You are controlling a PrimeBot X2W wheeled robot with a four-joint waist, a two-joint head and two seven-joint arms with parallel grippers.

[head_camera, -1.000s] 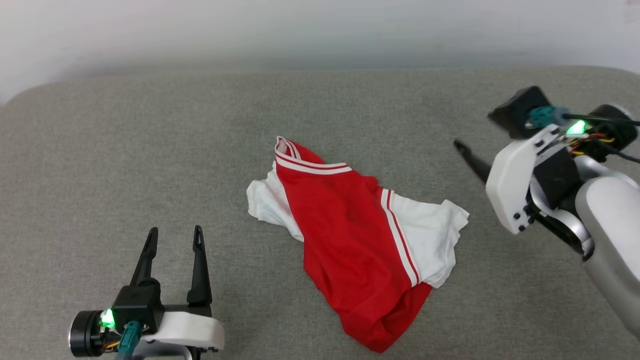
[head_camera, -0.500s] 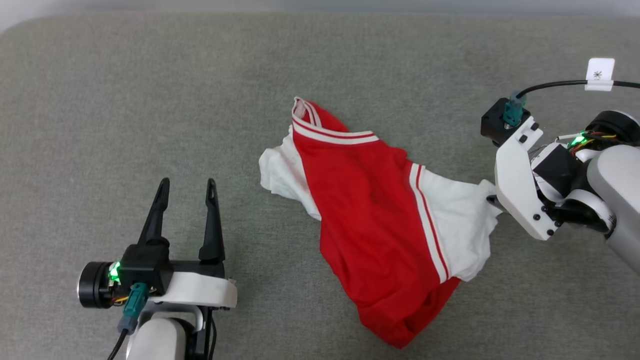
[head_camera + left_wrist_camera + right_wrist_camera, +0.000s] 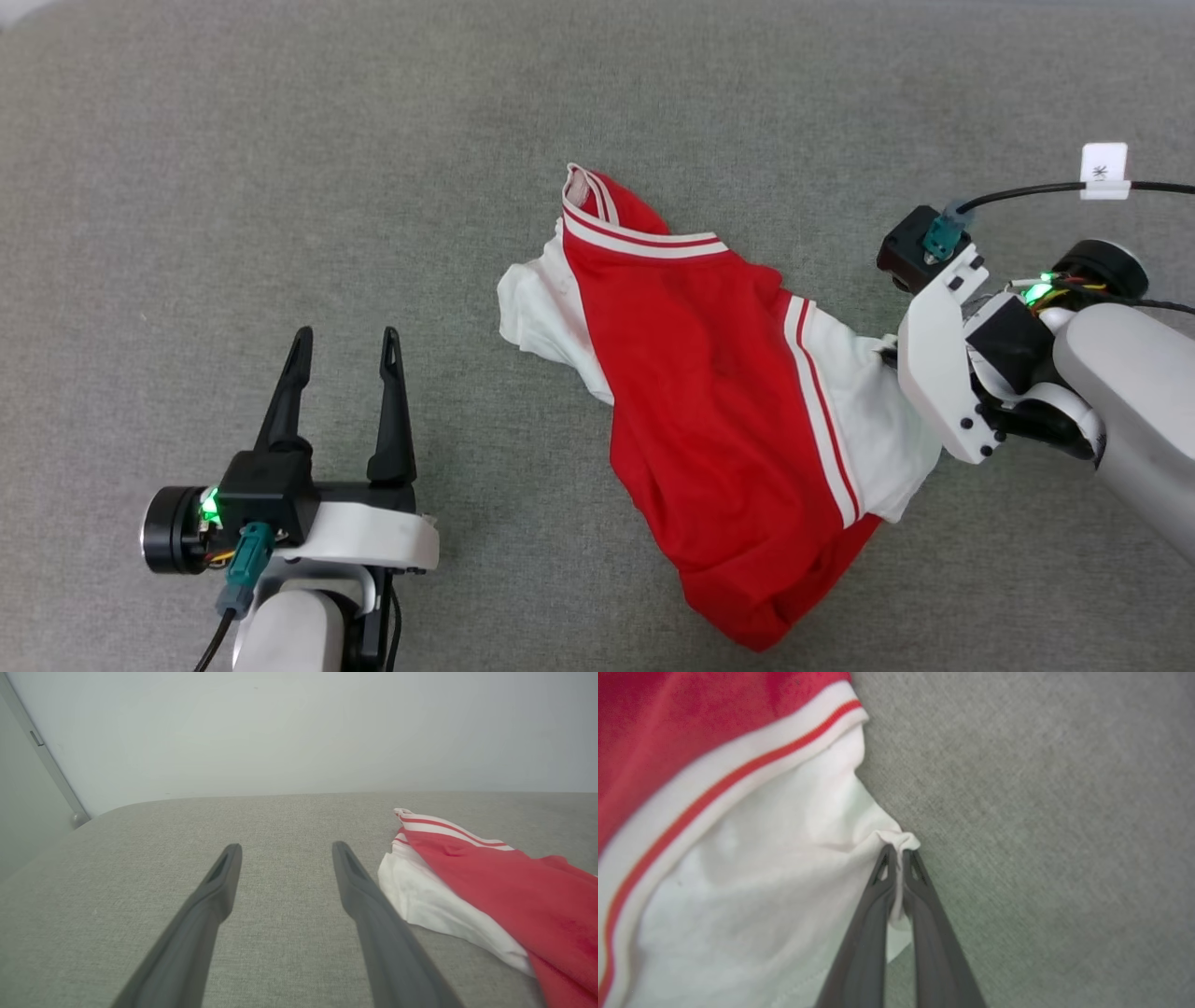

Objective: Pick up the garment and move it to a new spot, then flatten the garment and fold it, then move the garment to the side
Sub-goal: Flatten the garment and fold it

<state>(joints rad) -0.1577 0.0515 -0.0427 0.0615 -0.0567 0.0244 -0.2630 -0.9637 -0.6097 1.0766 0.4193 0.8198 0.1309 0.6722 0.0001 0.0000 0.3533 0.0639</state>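
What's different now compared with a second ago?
The right gripper came down from beside the garment onto its white sleeve and shut on a pinch of it. The left gripper stayed open, clear of the cloth; the garment still lies crumpled on the grey cushion.

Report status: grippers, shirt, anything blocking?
Right gripper shut on shirt, at white sleeve edge. Left gripper open, apart from shirt. Shirt rumpled on grey surface. No obstacles seen.

Long dark tapered fingers (image 3: 392, 420), white plastic wrist shells (image 3: 934, 373) dotted with black screws (image 3: 971, 425), pale grey forearms (image 3: 1125, 373), green lights (image 3: 207, 509), teal cable plugs (image 3: 245, 565).
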